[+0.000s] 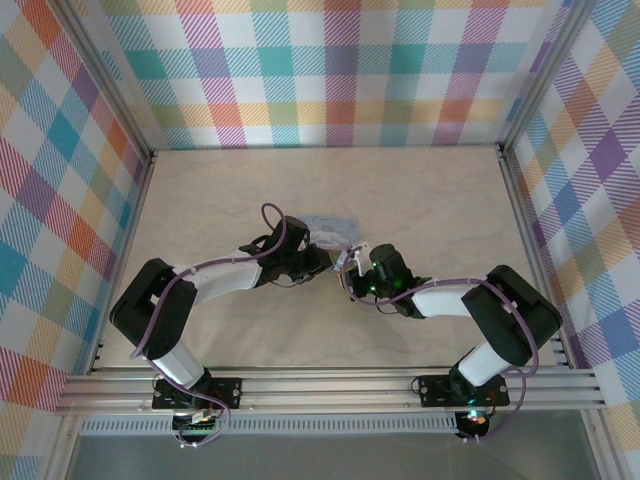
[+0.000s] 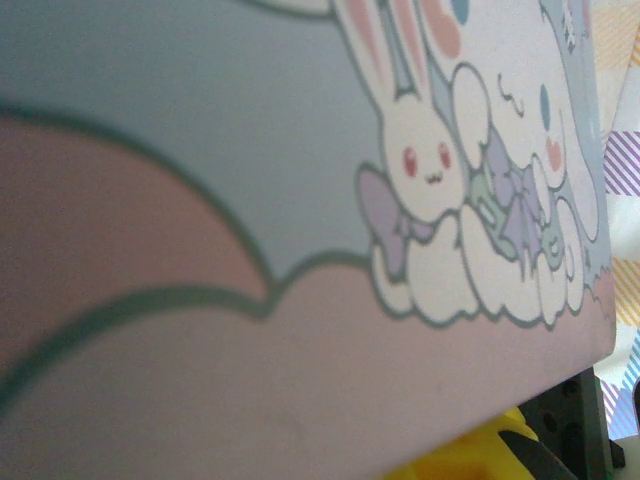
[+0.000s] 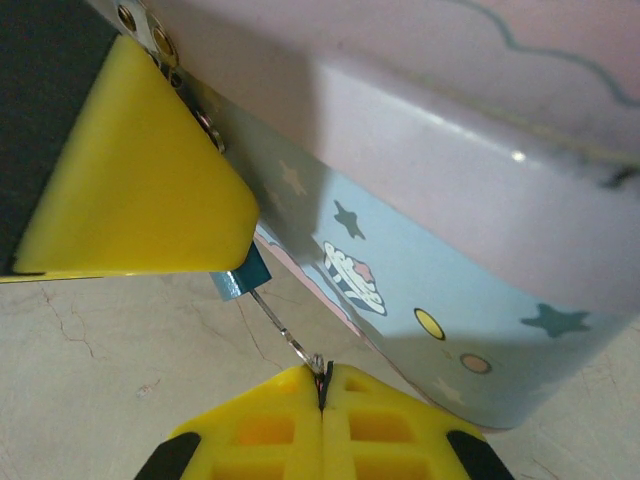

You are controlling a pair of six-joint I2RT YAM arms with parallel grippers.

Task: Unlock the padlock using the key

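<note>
Right wrist view: at the left, one broad yellow finger (image 3: 140,190) of the left gripper (image 1: 322,258) covers the top of the teal padlock (image 3: 240,277), hard against the tin box (image 3: 470,250); how wide that gripper stands I cannot tell. From the padlock the thin silvery key (image 3: 285,325) slants down to the right gripper (image 3: 322,385), pinched tight on its end over the pale tabletop (image 3: 90,370). Further right, the tin's pale-blue wall carries teal stars, coloured dots and a small cartoon cloud under a pink lid.
</note>
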